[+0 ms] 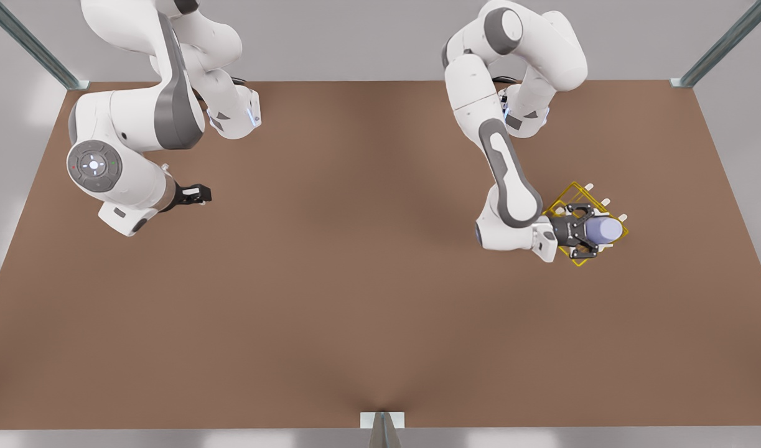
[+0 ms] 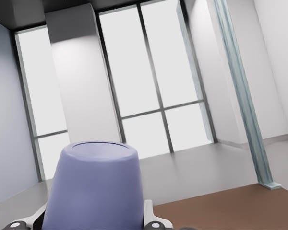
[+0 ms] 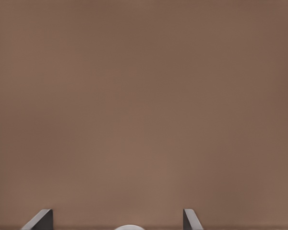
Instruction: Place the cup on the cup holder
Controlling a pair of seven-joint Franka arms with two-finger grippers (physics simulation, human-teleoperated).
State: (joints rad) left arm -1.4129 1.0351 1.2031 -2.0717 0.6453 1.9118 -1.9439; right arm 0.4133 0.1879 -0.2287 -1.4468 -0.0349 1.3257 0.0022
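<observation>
front view looks straight down on the table [image 1: 330, 298]; wrist cameras ride close

No readable text, labels, brands or numbers on anything; no signs either

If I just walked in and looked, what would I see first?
First you would see the lavender-blue cup, gripped sideways by the left gripper right over the yellow wire cup holder, at the front view's right. Next, the right gripper waits above the bare brown table at the front view's left, fingers apart and holding nothing.
</observation>
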